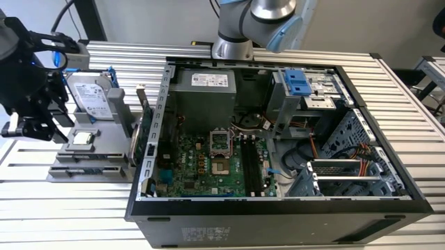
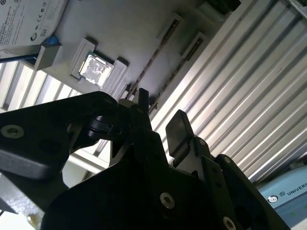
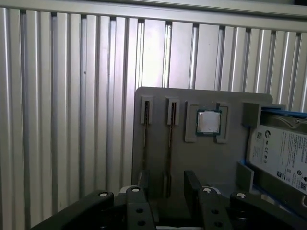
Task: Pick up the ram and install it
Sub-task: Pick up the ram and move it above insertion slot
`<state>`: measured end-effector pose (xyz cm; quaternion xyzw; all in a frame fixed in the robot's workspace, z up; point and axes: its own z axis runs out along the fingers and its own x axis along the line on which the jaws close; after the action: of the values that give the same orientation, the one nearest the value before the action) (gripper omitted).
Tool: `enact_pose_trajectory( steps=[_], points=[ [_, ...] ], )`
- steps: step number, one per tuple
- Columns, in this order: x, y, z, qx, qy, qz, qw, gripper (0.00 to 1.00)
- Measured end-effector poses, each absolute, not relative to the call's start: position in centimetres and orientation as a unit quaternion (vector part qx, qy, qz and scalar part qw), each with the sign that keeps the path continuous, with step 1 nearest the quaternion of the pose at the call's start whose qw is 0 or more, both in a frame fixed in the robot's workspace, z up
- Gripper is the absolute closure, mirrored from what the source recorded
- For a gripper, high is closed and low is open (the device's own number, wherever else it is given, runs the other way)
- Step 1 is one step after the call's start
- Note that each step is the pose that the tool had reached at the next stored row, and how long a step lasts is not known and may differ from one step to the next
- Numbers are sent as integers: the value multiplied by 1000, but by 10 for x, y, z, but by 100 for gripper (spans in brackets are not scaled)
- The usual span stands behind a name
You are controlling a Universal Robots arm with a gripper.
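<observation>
tool [image 3: 167,184] | spread apart, holding nothing | above ram [image 3: 170,139] in grey holder [image 3: 211,158]

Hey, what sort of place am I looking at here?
Probably a robotics lab bench for PC assembly: an open computer case on a slatted metal table, a robot arm, and a tray of parts.

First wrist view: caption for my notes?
Open gripper hovers above a tray holding two ram sticks, a chip and a hard drive.

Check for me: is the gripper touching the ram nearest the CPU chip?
Apart. In the first wrist view, the open gripper flanks the ram, with bare gray tray showing on both sides of it.
</observation>
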<state>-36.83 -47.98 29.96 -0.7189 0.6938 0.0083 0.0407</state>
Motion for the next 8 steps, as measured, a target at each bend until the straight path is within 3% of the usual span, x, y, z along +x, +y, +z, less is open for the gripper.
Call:
enact_pose_trajectory(
  steps=[8],
  points=[
    [-369, -480, 296, -719, 694, 8, 41, 0]
  ],
)
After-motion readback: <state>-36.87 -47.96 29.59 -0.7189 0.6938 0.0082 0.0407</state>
